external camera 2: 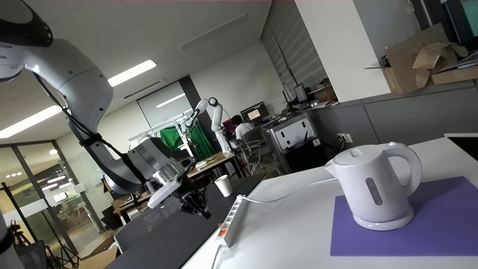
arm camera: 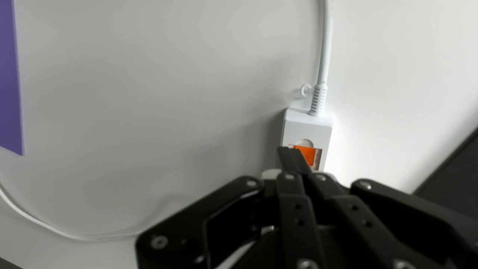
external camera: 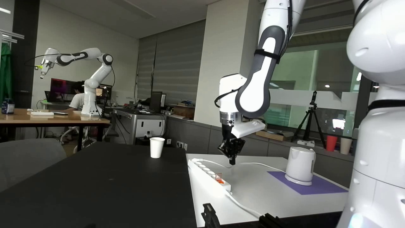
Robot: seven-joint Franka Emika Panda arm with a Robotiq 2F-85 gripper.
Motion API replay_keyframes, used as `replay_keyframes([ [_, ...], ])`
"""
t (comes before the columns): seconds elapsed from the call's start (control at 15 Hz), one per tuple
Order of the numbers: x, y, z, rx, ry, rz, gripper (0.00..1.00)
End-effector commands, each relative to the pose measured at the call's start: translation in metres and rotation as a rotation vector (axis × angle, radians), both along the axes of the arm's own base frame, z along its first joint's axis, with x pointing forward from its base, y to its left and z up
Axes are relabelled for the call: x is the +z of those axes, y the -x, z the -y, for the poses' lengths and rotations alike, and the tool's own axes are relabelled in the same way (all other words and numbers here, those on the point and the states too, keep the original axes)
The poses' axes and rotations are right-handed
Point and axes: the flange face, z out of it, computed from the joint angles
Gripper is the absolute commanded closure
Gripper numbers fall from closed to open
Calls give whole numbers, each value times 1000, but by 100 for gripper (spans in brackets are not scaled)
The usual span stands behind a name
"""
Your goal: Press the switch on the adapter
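The adapter is a long white power strip [external camera: 207,171] on the white table; it also shows in an exterior view [external camera 2: 234,220] and the wrist view [arm camera: 307,129]. Its orange switch [arm camera: 307,154] is at the cord end. The switch also shows in both exterior views [external camera: 219,180] [external camera 2: 223,231], with what looks like a small clear flap standing beside it. My gripper [arm camera: 294,151] is shut and empty, fingertips together. In the wrist view the tips overlap the switch's left part and hide it. In both exterior views the gripper [external camera: 232,162] [external camera 2: 205,214] hangs above the table, apart from the strip.
A white kettle [external camera: 300,166] stands on a purple mat [external camera 2: 444,228]. A thin white cable [external camera: 262,164] runs from it to the strip's far end. A thick white cord [arm camera: 325,48] leaves the switch end. A paper cup [external camera: 156,147] stands on the black table [external camera: 110,183] alongside.
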Motion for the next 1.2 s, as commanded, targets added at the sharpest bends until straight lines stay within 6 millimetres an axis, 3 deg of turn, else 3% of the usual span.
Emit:
replay_keyframes([
  [0.0,-9,-12,-3,-32,-15,58,100],
  [1.13,-61,-25,-26,-56,-15,107,100],
])
